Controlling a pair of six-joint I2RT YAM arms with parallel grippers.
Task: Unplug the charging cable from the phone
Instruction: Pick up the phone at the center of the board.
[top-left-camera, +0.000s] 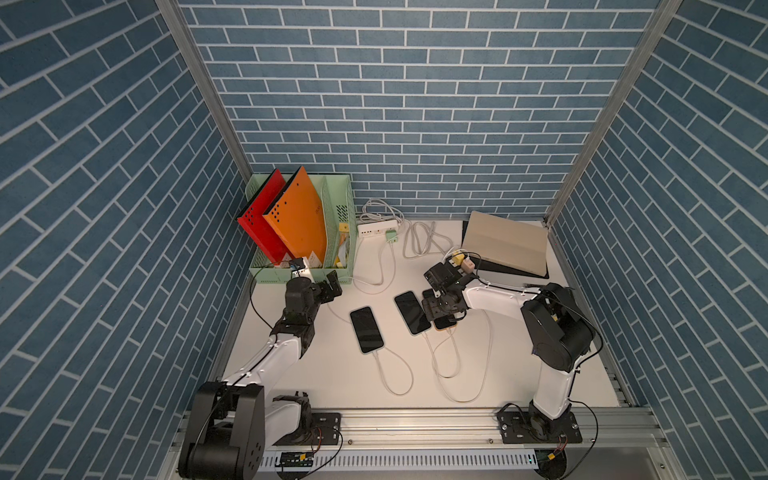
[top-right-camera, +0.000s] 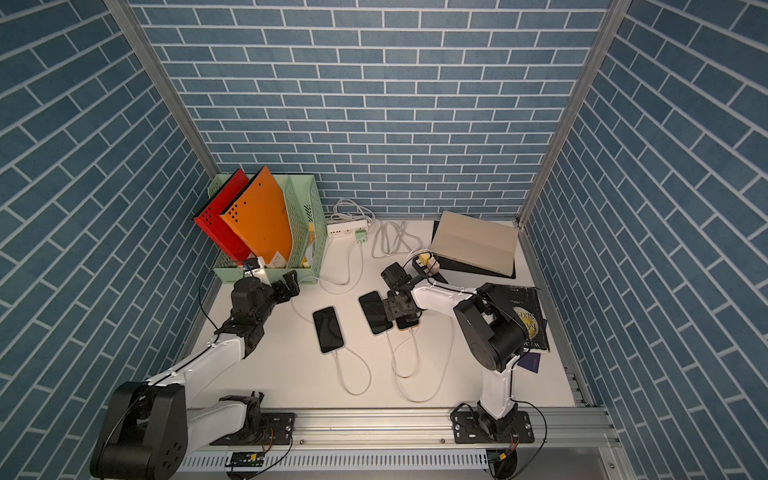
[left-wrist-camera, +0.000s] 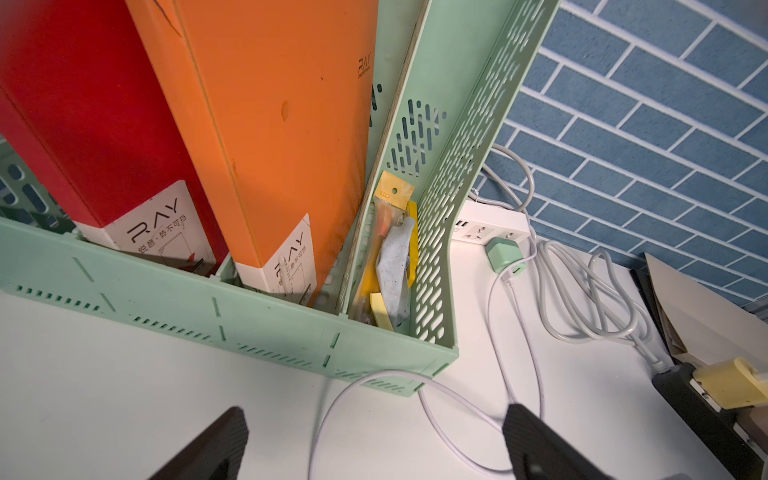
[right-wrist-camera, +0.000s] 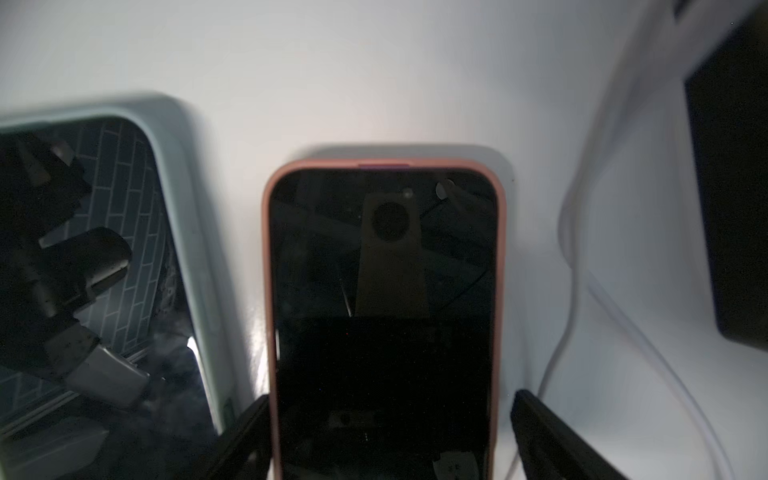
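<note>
One phone (right-wrist-camera: 382, 332), orange-cased, dark-screened, lying flat

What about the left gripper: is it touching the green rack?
Apart. The left wrist view shows a strip of bare table between the left gripper and the green rack.

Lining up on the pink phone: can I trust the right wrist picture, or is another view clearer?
Right wrist: dim; the pink phone mirrors the camera, the mint phone beside it is blurred. Left wrist: bright, sharp, but aimed at the rack. Both top views: evenly lit, yet the right hand covers most of that phone.
</note>
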